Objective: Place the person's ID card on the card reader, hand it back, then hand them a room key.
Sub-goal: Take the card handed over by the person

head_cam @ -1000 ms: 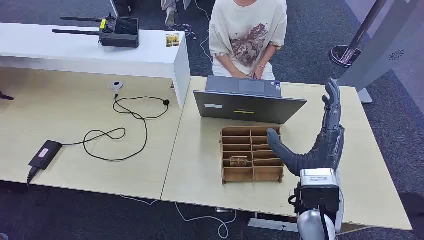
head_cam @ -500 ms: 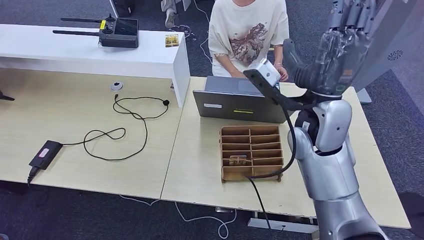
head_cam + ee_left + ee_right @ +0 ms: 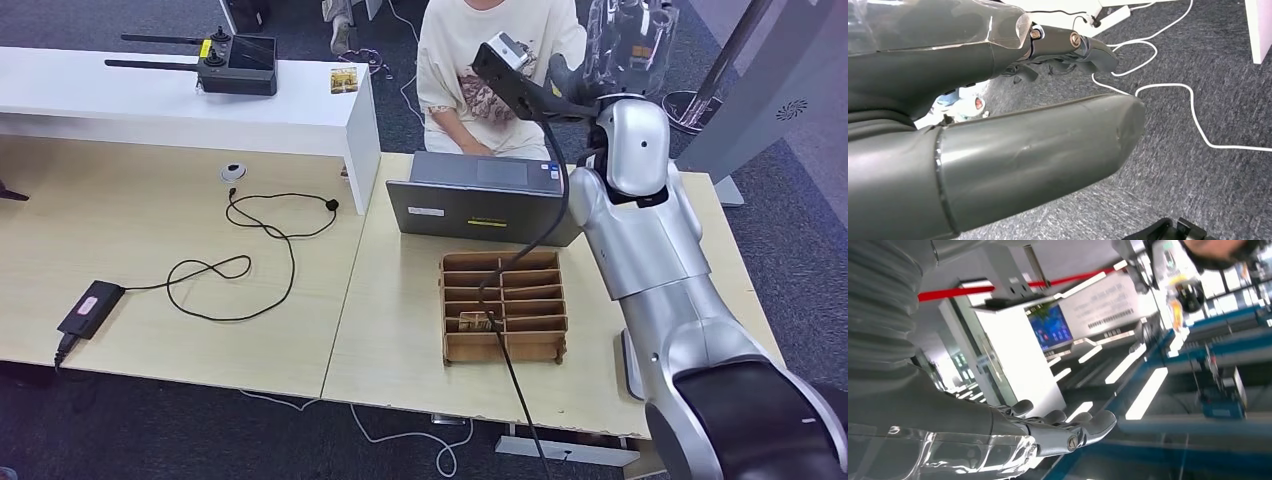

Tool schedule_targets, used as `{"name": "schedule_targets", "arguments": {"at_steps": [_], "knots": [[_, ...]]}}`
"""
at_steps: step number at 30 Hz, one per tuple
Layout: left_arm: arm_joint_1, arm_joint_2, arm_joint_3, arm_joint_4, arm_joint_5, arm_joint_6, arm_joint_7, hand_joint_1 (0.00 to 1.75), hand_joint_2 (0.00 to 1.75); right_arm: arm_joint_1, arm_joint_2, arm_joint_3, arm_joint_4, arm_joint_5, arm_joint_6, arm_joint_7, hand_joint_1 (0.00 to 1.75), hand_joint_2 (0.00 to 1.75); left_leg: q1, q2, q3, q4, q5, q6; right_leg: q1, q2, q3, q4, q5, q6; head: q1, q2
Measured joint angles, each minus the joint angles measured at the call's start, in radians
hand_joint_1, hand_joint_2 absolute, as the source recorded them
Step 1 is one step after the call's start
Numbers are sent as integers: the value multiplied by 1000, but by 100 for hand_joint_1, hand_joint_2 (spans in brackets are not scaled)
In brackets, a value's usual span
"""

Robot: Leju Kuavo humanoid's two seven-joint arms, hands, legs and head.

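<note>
Your right hand (image 3: 998,440) is raised high near the seated person (image 3: 495,70), fingers apart and empty. Swing it down carelessly and it could strike them.

Place: an office-like reception or lab space.
Furniture: pale wooden desks (image 3: 180,300) pushed together, a white counter (image 3: 180,100).
Equipment: a grey open laptop (image 3: 495,205), black cables (image 3: 250,265).
Floor: dark grey carpet (image 3: 130,430).
</note>
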Motion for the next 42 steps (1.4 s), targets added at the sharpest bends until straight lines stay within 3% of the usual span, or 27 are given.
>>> {"name": "schedule_targets", "arguments": {"at_steps": [9, 25, 29, 42], "knots": [[0, -2, 0, 0, 18, 0, -2, 0, 0, -64, 11, -29, 123, -27, 142, -3, 0, 175, 0, 0, 0, 0, 0, 0, 0, 0, 0, 0, 0, 0, 0, 0], [1, -10, 0, 0, 24, 5, 0, 0, 0, -99, 16, -49, 177, -42, 175, 2, 0, 175, 0, 0, 0, 0, 0, 0, 0, 0, -1, 0, 0, 0, 0, 0], [1, -12, 0, 0, 24, 8, 2, 0, 0, -100, 16, -63, 183, -54, 165, -19, 175, 175, 0, 0, 0, 0, 0, 0, 0, 0, -1, 0, 0, 0, 0, 0], [2, -17, 0, 0, 25, 11, 4, 0, 0, -98, 16, -92, 181, -74, 92, -97, 175, 175, 0, 0, -1, 0, 0, 0, 0, 0, -1, 0, 0, 0, 0, 0]]}}
